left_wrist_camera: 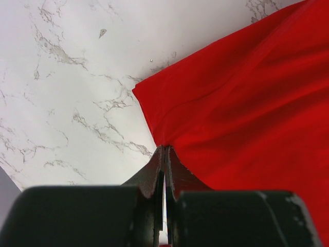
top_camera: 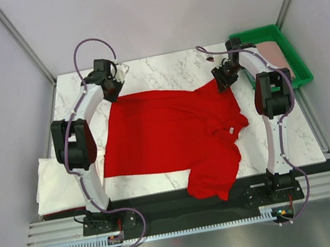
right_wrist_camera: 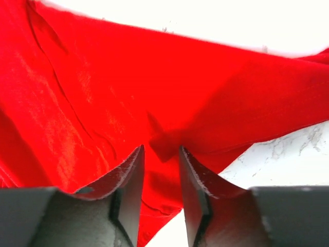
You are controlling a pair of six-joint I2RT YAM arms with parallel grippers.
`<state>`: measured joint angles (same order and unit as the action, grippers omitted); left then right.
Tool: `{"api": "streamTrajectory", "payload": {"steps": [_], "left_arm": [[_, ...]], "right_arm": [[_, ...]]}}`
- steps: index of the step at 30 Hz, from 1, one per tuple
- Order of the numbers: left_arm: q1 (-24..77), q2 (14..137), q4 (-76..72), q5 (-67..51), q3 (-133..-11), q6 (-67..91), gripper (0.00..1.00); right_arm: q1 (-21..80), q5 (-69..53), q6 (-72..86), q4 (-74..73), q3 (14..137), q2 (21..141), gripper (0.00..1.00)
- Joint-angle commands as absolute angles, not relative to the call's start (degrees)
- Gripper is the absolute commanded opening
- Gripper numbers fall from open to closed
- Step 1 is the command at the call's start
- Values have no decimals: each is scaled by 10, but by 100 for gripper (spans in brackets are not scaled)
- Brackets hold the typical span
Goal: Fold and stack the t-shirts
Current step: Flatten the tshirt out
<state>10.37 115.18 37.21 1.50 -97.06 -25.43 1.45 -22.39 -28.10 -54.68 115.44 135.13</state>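
A bright red t-shirt (top_camera: pixel 167 133) lies spread on the marble table (top_camera: pixel 162 73), and one part hangs over the near edge. Its white neck label (top_camera: pixel 233 130) shows at the right. My left gripper (top_camera: pixel 112 89) is at the shirt's far left corner. In the left wrist view it (left_wrist_camera: pixel 165 148) is shut, its tips pinching the edge of the red cloth (left_wrist_camera: pixel 247 103). My right gripper (top_camera: pixel 224 80) is at the far right corner. In the right wrist view it (right_wrist_camera: pixel 161 152) is open over the red cloth (right_wrist_camera: pixel 154 82), with a small fold between the jaws.
A white t-shirt (top_camera: pixel 57 181) lies folded at the table's left edge by the left arm. A dusty-pink t-shirt (top_camera: pixel 274 53) lies in the green tray (top_camera: pixel 264 32) at the far right. Grey walls close in the left and right sides.
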Motion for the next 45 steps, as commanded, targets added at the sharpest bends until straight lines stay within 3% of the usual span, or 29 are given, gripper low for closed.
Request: {"api": "streamTrajectory", "payload": {"steps": [1, 15, 26, 29, 30, 31, 32, 33, 37, 45], "left_arm": [[107, 1129, 362, 25, -969, -262, 2], [108, 1129, 360, 25, -971, -261, 2], [108, 1121, 360, 25, -970, -263, 2], [108, 1119, 360, 26, -968, -263, 2], [109, 1119, 361, 27, -968, -264, 2], [110, 1118, 360, 28, -969, -265, 2], [111, 1119, 361, 31, -969, -266, 2], [111, 1119, 360, 32, -970, -267, 2], [113, 1116, 361, 33, -969, -271, 2], [120, 1118, 361, 32, -967, -269, 2]], "right_arm": [[20, -216, -279, -537, 1182, 1363, 40], [42, -172, -292, -498, 1187, 1329, 4], [122, -67, -351, -396, 1224, 1316, 2], [144, -57, -334, -379, 1276, 1358, 7], [149, -41, -324, -374, 1292, 1370, 14], [153, -30, -315, -366, 1307, 1381, 34], [159, -5, -299, -360, 1332, 1398, 44], [159, 5, -292, -353, 1343, 1403, 47], [143, 31, -284, -295, 1335, 1390, 55], [52, -44, -202, -282, 1332, 1395, 52]]}}
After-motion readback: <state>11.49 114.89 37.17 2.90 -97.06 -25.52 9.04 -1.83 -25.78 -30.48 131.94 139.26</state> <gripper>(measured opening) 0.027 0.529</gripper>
